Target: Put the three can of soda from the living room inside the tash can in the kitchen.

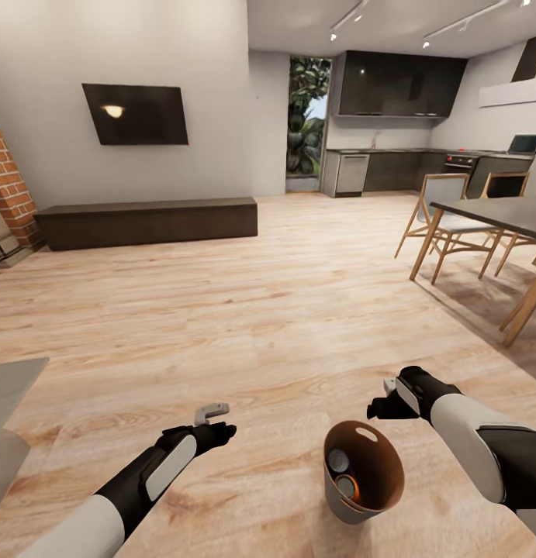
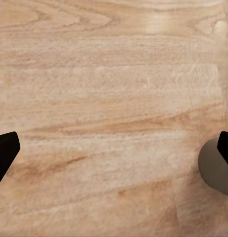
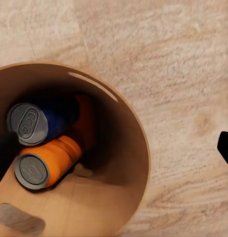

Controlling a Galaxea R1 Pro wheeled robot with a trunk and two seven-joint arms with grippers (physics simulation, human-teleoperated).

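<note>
A blue and an orange soda can (image 3: 47,163) lie inside the glossy copper-brown round bin (image 1: 384,465) on the wood floor (image 1: 283,310); both grippers, left (image 1: 216,422) and right (image 1: 385,397), spread wide, empty

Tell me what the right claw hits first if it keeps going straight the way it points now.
Probably the trash can. The right claw looks down into its open mouth, where two soda cans lie. Going straight on, it likely meets the inner wall or a can first; depth is unclear.
</note>
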